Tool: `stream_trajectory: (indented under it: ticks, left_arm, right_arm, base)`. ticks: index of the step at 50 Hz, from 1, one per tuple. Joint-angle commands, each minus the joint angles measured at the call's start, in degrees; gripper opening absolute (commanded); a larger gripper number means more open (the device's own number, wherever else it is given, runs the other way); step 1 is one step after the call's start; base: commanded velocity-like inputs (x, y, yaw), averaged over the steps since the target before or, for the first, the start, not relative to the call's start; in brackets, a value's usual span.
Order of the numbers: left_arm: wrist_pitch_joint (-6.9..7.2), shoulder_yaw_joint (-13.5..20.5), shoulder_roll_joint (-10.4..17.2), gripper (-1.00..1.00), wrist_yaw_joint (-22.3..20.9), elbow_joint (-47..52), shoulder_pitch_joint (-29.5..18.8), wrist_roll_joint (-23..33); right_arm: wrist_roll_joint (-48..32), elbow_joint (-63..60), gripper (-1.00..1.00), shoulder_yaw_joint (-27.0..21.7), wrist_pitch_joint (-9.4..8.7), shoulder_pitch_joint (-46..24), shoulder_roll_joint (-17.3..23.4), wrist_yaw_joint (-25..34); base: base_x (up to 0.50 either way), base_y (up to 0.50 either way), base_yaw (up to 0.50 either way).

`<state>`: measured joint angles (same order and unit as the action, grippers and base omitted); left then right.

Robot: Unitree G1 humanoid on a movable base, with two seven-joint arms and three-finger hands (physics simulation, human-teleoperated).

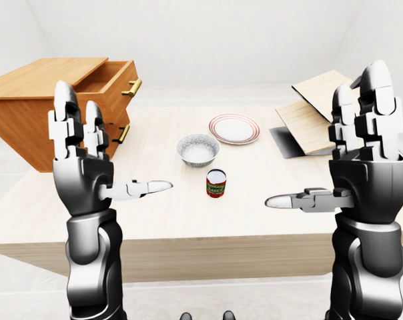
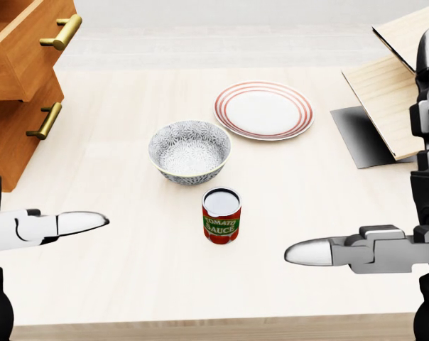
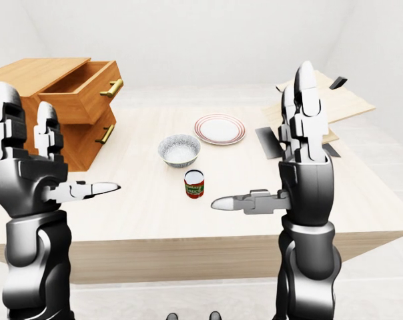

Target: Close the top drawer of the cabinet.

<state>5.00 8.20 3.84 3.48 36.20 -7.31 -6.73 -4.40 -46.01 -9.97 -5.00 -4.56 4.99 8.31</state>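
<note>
Head view looked steeply down, close over the table (image 2: 129, 284). Left-eye and right-eye views sat farther back, looking down across it at an angle, offset sideways. All three shared the bowl (image 2: 189, 150), plate (image 2: 263, 110), can (image 2: 221, 215) and cabinet (image 1: 48, 113).

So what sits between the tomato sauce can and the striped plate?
The patterned bowl, in the head view: it lies just up-left of the tomato sauce can, with the striped plate up-right beyond it.
</note>
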Motion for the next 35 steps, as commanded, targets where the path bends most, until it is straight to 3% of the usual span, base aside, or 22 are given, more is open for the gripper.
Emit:
stream_trajectory:
  ticks: [1,35]
  left_arm:
    - [0.0,0.7,0.2,1.0,0.5,3.9,-0.9,-0.9]
    - [0.0,1.8,1.3,1.0,2.1,6.7,-2.6,-1.9]
  right_arm:
    - [-0.2,-0.8,1.0,-0.8,0.0,-0.7,0.5,0.0]
    - [-0.4,-0.4,1.0,-1.6,0.0,-0.4,0.7,0.0]
  base:
    - [0.0,0.0,0.0]
    - [0.0,0.0,0.0]
